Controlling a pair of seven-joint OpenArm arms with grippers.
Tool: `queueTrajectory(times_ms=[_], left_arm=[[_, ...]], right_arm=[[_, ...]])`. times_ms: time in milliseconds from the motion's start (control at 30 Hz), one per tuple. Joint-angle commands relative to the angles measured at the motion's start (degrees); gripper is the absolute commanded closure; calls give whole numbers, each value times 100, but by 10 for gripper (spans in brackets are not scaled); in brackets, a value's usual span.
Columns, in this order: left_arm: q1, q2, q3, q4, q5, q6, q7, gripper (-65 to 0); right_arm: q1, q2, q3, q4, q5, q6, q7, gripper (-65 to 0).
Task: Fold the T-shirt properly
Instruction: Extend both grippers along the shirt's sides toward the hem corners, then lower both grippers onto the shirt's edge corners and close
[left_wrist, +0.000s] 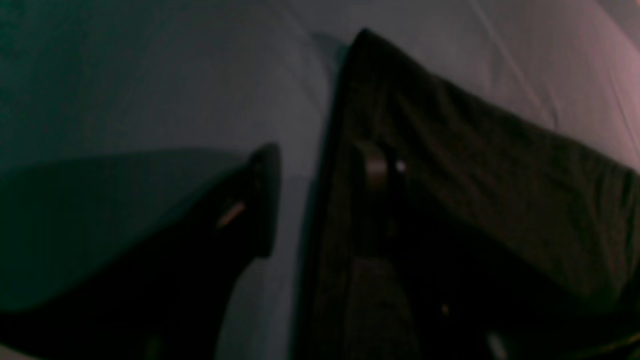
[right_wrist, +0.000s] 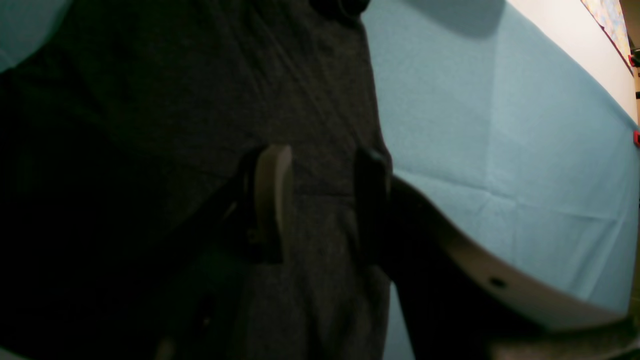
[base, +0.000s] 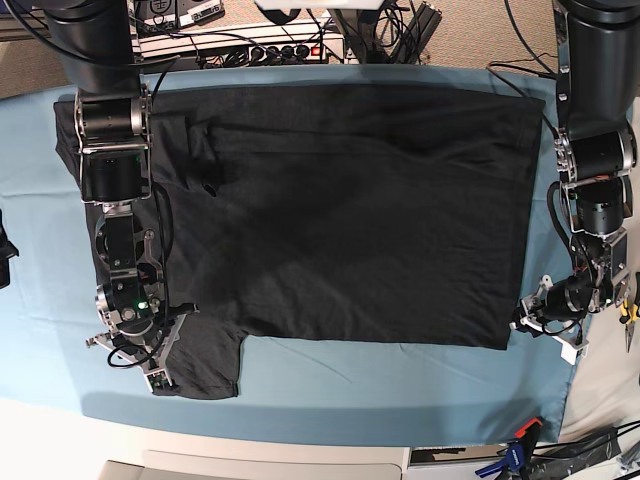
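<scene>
T-shirt (base: 340, 215): black, lay spread flat and plain side up over the teal table cloth (base: 330, 385); no graphic showed; it covered most of the cloth from the far edge towards the near edge

Orientation: collar end seemed to lie towards the right arm's side, hem towards the left arm's side; one short sleeve (base: 205, 365) stuck out towards the near edge

Right gripper (right_wrist: 320, 200): well above the near sleeve; in the right wrist view the pale finger (right_wrist: 272, 195) and the dark finger (right_wrist: 372, 195) stood apart with black fabric in the gap beneath; jaws parted, nothing pinched that I could make out

Left gripper (left_wrist: 320, 190): at the near hem corner of the shirt; in the left wrist view one finger (left_wrist: 265, 200) sat over the bare cloth and the other (left_wrist: 375, 170) over the fabric, so they straddled the hem edge; view dark and blurred; jaws parted, cannot confirm a hold

Why placed so (judgement): each gripper sat at an outer near point of the garment, likely to take sleeve and hem together so the near strip can be lifted evenly

Step (judgement): lining up the first lengthwise fold; shirt lay unfolded, task barely begun

Next move needs (judgement): both grippers closing on fabric only, not the cloth beneath

Risk (judgement): catching the table cloth with the hem, or uneven lift skewing the fold

Surroundings: cables and a power strip (base: 240, 45) beyond the far edge
</scene>
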Motion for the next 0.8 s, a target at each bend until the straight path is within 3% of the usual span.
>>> queueTrajectory(times_ms=[0, 233, 767], left_arm=[[-197, -76, -31, 76, 15, -22, -103, -245], [-39, -57, -31, 72, 31, 50, -107, -245], [9, 385, -31, 72, 7, -2, -234, -245]], right_arm=[[192, 63, 24, 103, -28, -46, 98, -208], [192, 63, 24, 103, -28, -46, 96, -208], [192, 63, 24, 103, -28, -46, 33, -208]])
